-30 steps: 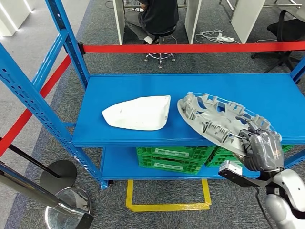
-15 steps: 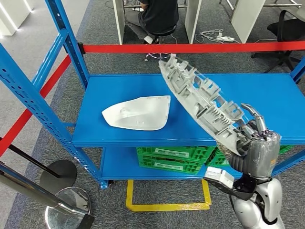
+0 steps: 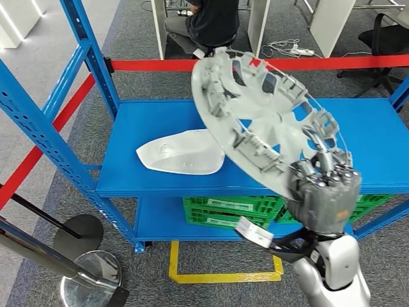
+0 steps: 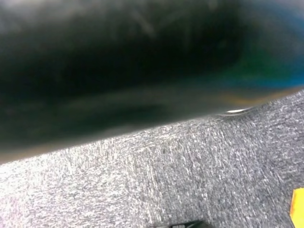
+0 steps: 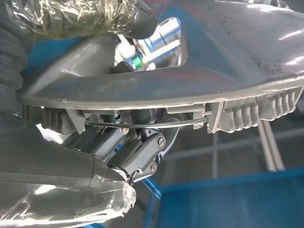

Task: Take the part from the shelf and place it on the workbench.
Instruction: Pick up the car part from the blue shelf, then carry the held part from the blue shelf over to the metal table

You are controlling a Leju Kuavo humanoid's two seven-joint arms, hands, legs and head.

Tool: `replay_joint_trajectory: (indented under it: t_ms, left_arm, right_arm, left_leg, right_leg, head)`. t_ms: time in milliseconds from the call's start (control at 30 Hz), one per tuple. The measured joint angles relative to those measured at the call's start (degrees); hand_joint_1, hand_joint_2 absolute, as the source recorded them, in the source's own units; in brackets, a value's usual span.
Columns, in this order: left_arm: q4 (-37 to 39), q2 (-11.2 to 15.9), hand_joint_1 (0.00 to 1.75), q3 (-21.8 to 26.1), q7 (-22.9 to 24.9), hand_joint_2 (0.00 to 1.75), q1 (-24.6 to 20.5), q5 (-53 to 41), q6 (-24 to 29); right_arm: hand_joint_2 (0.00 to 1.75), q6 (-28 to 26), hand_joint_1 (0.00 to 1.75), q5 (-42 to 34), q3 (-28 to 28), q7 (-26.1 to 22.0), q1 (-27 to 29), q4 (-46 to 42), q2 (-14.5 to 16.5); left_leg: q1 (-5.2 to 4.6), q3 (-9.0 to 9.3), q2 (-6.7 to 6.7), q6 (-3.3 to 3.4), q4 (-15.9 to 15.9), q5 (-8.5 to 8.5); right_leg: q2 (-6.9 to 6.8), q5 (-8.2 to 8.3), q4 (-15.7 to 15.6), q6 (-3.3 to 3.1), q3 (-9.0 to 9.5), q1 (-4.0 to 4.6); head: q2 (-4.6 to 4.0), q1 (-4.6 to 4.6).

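A round grey plastic wheel cover [image 3: 260, 115], ribbed on its inner face, is lifted clear above the blue shelf [image 3: 144, 173] and tilted toward me. My right hand [image 3: 323, 195] grips its near rim from below at the lower right. In the right wrist view the same wheel cover [image 5: 222, 61] runs across the frame, its rim clamped between my thumb and darker fingers [image 5: 136, 147]. A white curved shell part [image 3: 181, 152] lies flat on the shelf's top deck, partly behind the cover's edge.
Blue shelf uprights [image 3: 91, 54] rise at the left. Green crates [image 3: 227, 213] sit on the lower deck. A red barrier tape [image 3: 154, 64] runs behind the shelf, and a seated person [image 3: 212, 22] is beyond it. Stanchion bases [image 3: 89, 272] stand at the lower left; yellow floor marking [image 3: 222, 276] lies below.
My right hand has raised the wheel cover off the shelf and swung it up and to the left, turning its ribbed inner face toward me. The white shell stayed put.
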Motion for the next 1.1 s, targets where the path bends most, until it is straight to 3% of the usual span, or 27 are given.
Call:
replay_joint_trajectory:
  t_ms: [300,433,733,1100]
  left_arm:
    - [0.0,-0.31,0.0,-0.01,-0.36,0.0,-0.4,-0.7,-0.37]
    - [0.0,-0.31,0.0,-0.04,-2.71,1.75,-0.52,-0.94,-2.5]
    - [0.0,-0.08,0.0,-0.07,-6.04,1.75,-0.45,-0.6,-5.3]
    - [0.0,-0.08,0.0,0.01,-4.01,1.75,-0.31,0.1,-1.51]
  right_arm:
    - [1.75,-0.07,1.75,2.8,7.45,2.96,-5.08,4.64,1.61]
    - [1.75,-0.11,1.75,4.27,10.55,3.86,-7.01,7.82,2.74]
    - [1.75,-0.87,1.75,6.41,15.28,6.19,-8.49,11.47,4.0]
    - [1.75,-1.1,1.75,7.3,15.56,8.35,-7.01,11.45,4.19]
  left_leg:
    - [0.0,-0.02,0.0,-0.01,0.0,0.01]
    - [0.0,-0.02,0.0,-0.01,0.0,0.01]
    - [0.01,-0.03,-0.01,-0.02,0.0,0.01]
    - [0.0,-0.03,-0.01,-0.01,0.0,0.01]
  right_leg:
    - [-0.01,0.0,0.02,0.0,0.0,0.0]
    - [0.0,0.0,0.02,0.0,-0.01,0.0]
    - [-0.04,-0.01,0.02,0.0,-0.03,0.0]
    - [-0.04,0.0,0.01,0.0,-0.03,0.0]
  head:
    - [0.0,0.01]
    - [0.0,0.01]
    - [0.0,0.01]
    - [0.0,0.02]
